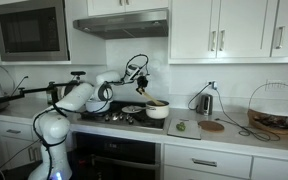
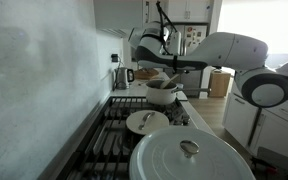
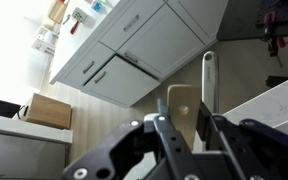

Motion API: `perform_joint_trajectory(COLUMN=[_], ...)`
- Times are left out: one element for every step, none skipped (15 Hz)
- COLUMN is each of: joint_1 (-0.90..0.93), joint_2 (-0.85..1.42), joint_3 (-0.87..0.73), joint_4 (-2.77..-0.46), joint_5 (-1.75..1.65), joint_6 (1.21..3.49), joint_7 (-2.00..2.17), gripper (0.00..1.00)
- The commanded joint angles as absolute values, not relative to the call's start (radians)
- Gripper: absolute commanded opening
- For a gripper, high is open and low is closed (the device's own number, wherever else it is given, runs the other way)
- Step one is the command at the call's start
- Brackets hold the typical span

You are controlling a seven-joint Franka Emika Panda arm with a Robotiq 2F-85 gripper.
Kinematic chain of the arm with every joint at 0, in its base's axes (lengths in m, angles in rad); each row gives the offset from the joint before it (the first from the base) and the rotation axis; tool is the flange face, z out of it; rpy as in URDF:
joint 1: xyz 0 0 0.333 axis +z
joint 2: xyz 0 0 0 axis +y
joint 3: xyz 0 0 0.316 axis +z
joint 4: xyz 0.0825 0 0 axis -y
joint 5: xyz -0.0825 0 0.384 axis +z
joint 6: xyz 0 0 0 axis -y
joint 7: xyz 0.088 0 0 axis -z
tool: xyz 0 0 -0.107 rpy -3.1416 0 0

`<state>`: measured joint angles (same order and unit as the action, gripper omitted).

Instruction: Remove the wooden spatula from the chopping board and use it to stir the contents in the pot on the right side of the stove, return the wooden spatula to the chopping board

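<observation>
Wooden spatula (image 3: pixel 182 103) off chopping board (image 1: pixel 190 131), pinched flat between jaws of gripper (image 3: pixel 184 138), held with lower end inside pot (image 1: pixel 156 109) on stove (image 1: pixel 119 117). Whether tip reaches contents: cannot tell. Arm stretches across stove from base beside it, elbow bent, wrist raised over pot. Board just beside pot on counter. Larger white pot (image 2: pixel 189 158), small pan (image 2: pixel 147 122) near. Hood (image 1: pixel 121 24) overhead, open air beneath.

The light-tan wooden spatula (image 3: pixel 183 112) is clamped in the jaws, dipped into the squat white pot (image 1: pixel 157 110) on the black stove (image 1: pixel 116 117); the pale chopping board (image 1: pixel 183 127) lies alongside.
</observation>
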<state>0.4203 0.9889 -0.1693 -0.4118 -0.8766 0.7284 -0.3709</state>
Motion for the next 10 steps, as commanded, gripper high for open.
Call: perform_joint_trajectory(joint_1=[0.408,0.407,0.407,0.409,0.411,0.411,0.412,0.413,0.412,0.412], joint_2=[0.972,0.972,0.972,0.973,0.973,0.973,0.974,0.974,0.973,0.972], joint_3=[-0.179,-0.175,-0.174,-0.174,-0.172,-0.169,-0.168,-0.167,-0.165,-0.162], joint_4=[-0.415,-0.413,-0.414,-0.415,-0.416,-0.414,-0.414,-0.413,-0.413,-0.412], joint_5=[-0.888,-0.883,-0.881,-0.882,-0.881,-0.877,-0.877,-0.876,-0.873,-0.869], joint_6=[0.752,0.751,0.748,0.748,0.748,0.747,0.750,0.750,0.747,0.748], joint_7=[-0.366,-0.365,-0.365,-0.366,-0.369,-0.367,-0.367,-0.366,-0.366,-0.368], gripper=[0.07,0.07,0.07,0.07,0.07,0.07,0.07,0.07,0.07,0.07])
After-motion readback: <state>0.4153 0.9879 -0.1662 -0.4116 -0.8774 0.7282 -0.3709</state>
